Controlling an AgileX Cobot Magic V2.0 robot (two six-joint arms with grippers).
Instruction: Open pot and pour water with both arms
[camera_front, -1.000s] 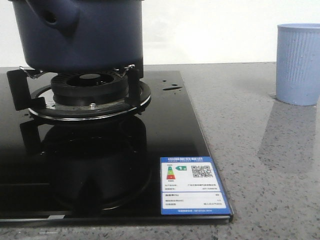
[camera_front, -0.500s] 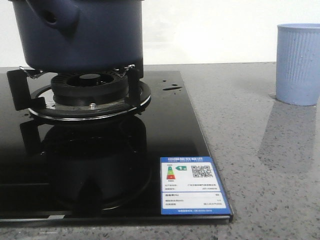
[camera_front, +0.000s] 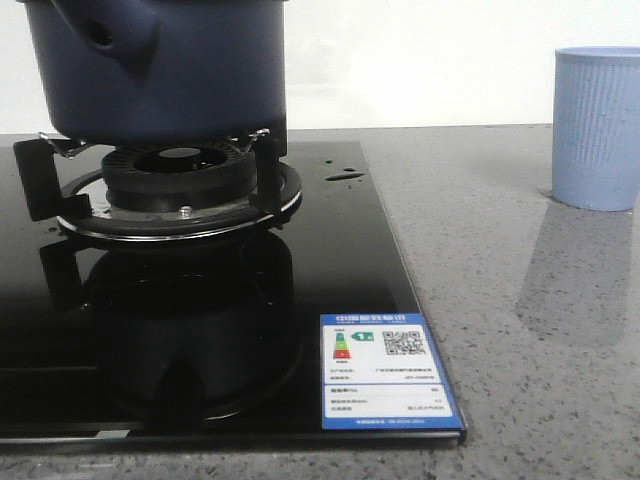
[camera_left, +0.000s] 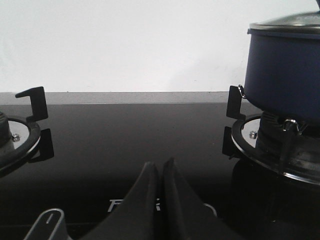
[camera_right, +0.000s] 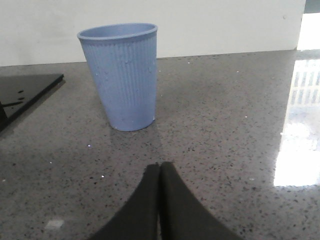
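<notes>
The dark navy pot (camera_front: 165, 70) stands on the gas burner's support, its stubby pierced handle (camera_front: 105, 35) facing the front camera. In the left wrist view the pot (camera_left: 285, 75) carries a glass lid (camera_left: 287, 23). My left gripper (camera_left: 161, 165) is shut and empty, low over the black hob, some way short of the pot and to its side. My right gripper (camera_right: 160, 166) is shut and empty, low over the grey counter, a short way in front of the light blue ribbed cup (camera_right: 122, 75). Neither gripper shows in the front view.
The black glass hob (camera_front: 330, 260) has a burner ring (camera_front: 180, 195) with upright pot supports, and a second burner (camera_left: 15, 140). An energy label (camera_front: 385, 370) is stuck near its front corner. The cup (camera_front: 597, 125) stands on the grey speckled counter (camera_front: 520, 330). A white wall runs behind.
</notes>
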